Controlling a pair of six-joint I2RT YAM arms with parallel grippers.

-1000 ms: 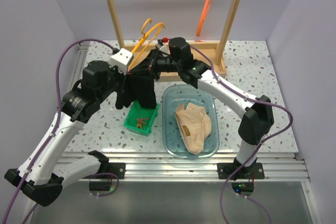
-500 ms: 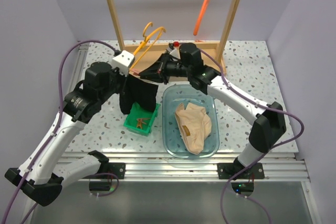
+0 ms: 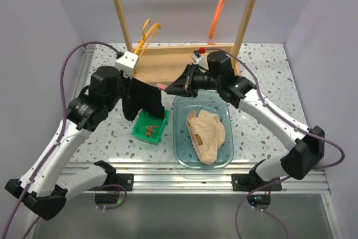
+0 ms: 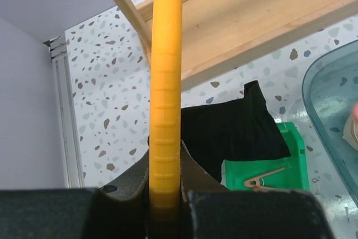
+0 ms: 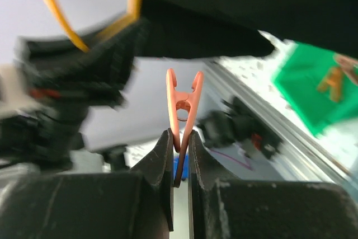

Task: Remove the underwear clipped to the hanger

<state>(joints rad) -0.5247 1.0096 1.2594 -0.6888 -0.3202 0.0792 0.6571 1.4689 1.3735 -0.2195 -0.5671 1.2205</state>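
My left gripper [image 3: 134, 79] is shut on the yellow hanger [image 3: 146, 31], whose bar runs up between the jaws in the left wrist view [image 4: 166, 82]. The black underwear [image 3: 143, 99] hangs below that gripper over the green bin [image 3: 150, 128]; what still attaches it to the hanger is hidden. In the left wrist view the black underwear [image 4: 235, 130] spreads above the bin [image 4: 285, 166]. My right gripper [image 3: 169, 88] is shut on a pinkish-brown clip [image 5: 183, 102], held clear of the black underwear [image 5: 251, 9]. The beige underwear [image 3: 206, 132] lies in the clear tub [image 3: 182, 155].
More brown clips [image 3: 149, 131] lie in the green bin. A wooden frame with two uprights [image 3: 119, 9] and a base board [image 3: 162, 65] stands at the back. An orange hanger [image 3: 219, 4] dangles from the top right of the frame.
My right gripper closed on the clip and drew back to the right, away from the hanger, with the clip in it. The yellow hanger swung left. The black underwear stayed below my left gripper.
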